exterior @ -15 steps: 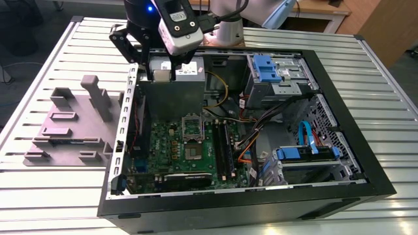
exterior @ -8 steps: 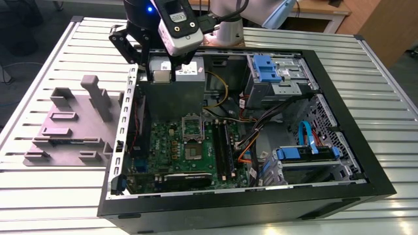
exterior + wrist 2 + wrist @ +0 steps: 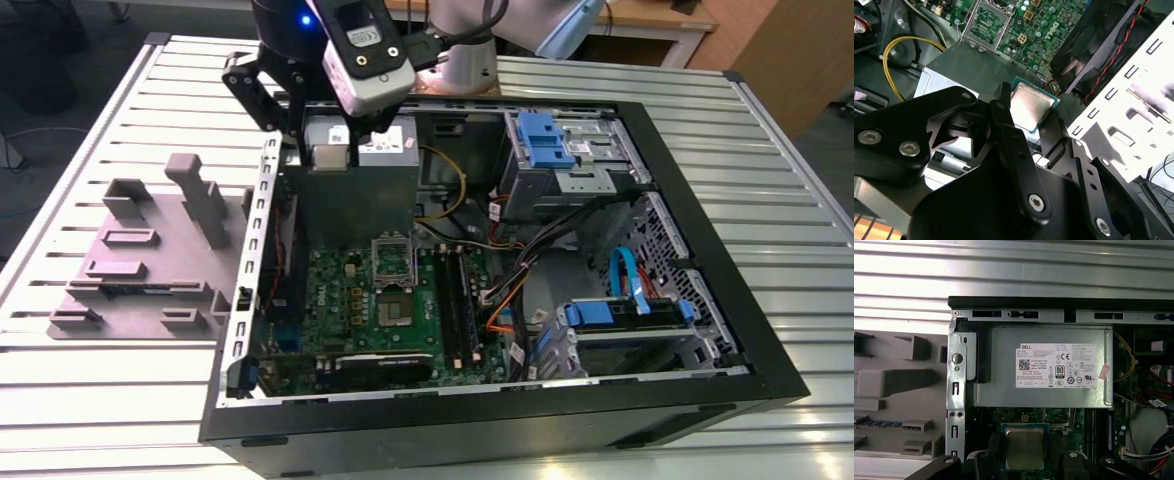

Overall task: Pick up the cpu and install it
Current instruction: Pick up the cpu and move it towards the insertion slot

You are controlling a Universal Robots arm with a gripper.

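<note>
End effector grips the cpu (over the power supply).

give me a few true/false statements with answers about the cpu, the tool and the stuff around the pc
1. The cpu sits between the fingers of the tool. True.
2. The cpu is already installed. False: the tool holds it clear of the socket.
3. The mauve-grey tray lies outside the computer case, on the exterior view's left. True.
4. The computer case is closed up. False: its side is open and the motherboard is exposed.
</note>
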